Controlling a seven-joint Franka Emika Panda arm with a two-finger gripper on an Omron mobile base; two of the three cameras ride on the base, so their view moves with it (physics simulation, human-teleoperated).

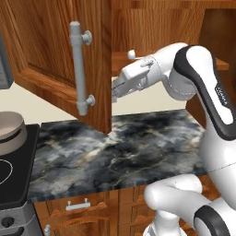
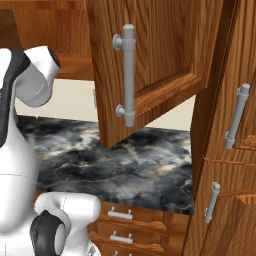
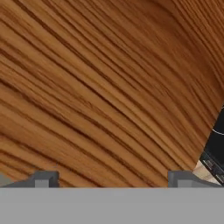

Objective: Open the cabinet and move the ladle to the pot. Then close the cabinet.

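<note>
Your gripper (image 1: 114, 94) sits right at the inner face of the open cabinet (image 1: 55, 41) door, fingers (image 3: 43, 179) spread wide, nothing between them. In the hand view you get red-brown wood grain close up, with a sliver of black stove edge at the right. The left door hangs swung out over the tabletop (image 1: 115, 152) between you and the stove (image 1: 14, 170); it's the main obstruction on that side. Its grey bar handle (image 1: 78, 69) is a vertical round rod on two standoffs, on the door's outer face. The pot (image 1: 10, 129) sits on the stove at far left, round, grey metal wall, pale inside, partly cut off by the frame. A small white rounded object (image 1: 132, 54) shows on the cabinet shelf behind the wrist; possibly the ladle, too little visible to be sure. The tabletop is dark marble with pale veining, glossy. Below it are wooden drawers (image 2: 120, 220) with small horizontal handles. In the right base view, tall wood cabinetry (image 2: 225, 150) with more bar handles is at right, cream wall behind.
</note>
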